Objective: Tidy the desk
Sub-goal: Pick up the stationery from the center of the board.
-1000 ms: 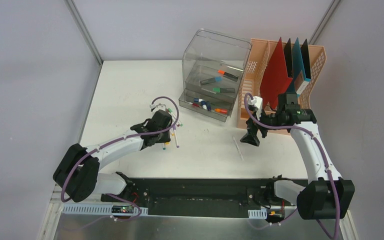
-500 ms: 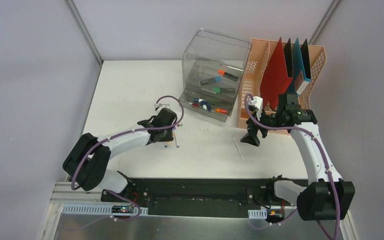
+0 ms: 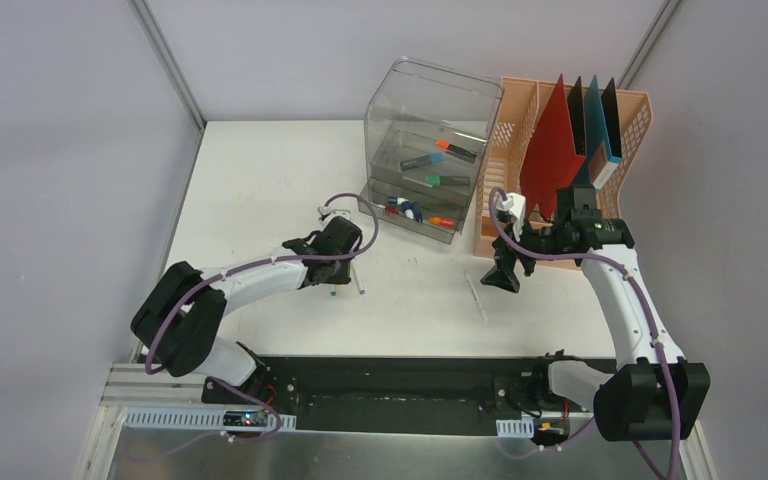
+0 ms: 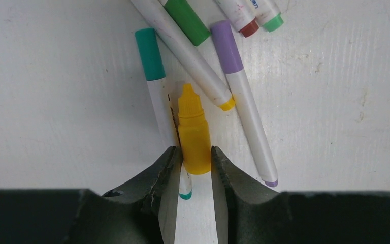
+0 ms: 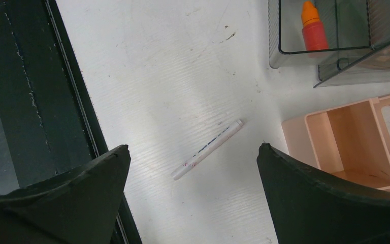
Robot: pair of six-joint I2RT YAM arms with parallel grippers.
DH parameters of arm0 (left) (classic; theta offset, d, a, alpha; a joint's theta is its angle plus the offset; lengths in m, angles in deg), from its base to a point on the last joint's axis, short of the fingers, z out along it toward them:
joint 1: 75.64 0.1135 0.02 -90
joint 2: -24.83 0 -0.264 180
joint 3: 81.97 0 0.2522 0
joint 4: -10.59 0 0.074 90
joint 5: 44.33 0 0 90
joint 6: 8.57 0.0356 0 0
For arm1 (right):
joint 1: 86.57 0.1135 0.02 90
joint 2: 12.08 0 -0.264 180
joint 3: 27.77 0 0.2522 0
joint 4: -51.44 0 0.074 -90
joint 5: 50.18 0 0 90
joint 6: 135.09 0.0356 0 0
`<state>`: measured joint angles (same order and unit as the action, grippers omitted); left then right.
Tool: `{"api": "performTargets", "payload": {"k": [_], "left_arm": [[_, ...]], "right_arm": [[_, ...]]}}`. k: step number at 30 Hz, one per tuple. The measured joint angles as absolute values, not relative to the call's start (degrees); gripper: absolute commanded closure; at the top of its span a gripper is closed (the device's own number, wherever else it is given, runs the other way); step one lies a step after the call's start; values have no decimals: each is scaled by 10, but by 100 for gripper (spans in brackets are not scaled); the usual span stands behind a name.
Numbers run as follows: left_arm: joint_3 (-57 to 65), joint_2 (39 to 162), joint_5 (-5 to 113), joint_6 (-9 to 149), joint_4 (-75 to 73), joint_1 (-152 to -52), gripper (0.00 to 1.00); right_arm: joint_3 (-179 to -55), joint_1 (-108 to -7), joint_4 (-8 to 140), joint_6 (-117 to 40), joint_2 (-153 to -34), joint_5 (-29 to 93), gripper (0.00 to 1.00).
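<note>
The left hand is part open over a yellow dropper bottle, one finger to each side of its lower body, with the bottle's tip pointing straight away from the hand. The white counter lies directly beneath this hand and spreads out beyond its fingertips. A teal-capped marker lies against the bottle on the hand's left and runs under the left finger. A purple-capped marker lies just to the hand's right, and a yellow-tipped marker crosses just ahead of the bottle's tip, with a green-capped marker farther out. The right hand is spread wide and holds nothing, raised above the counter. A white pen lies flat on the counter below, between its two fingers. Beyond its right finger stand a peach file rack and a clear drawer box holding an orange bottle.
</note>
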<state>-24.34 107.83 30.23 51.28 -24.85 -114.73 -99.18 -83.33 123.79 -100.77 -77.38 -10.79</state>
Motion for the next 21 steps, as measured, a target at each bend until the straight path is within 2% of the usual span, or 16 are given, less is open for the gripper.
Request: {"api": "performTargets", "payload": {"k": [15, 21], "left_arm": [[-198, 1129, 277, 555, -289, -1187, 62], [-187, 1142, 267, 560, -302, -1192, 62]], "right_arm": [[-992, -833, 1238, -1009, -772, -107, 1], [-992, -833, 1238, -1010, -770, -107, 1]]}}
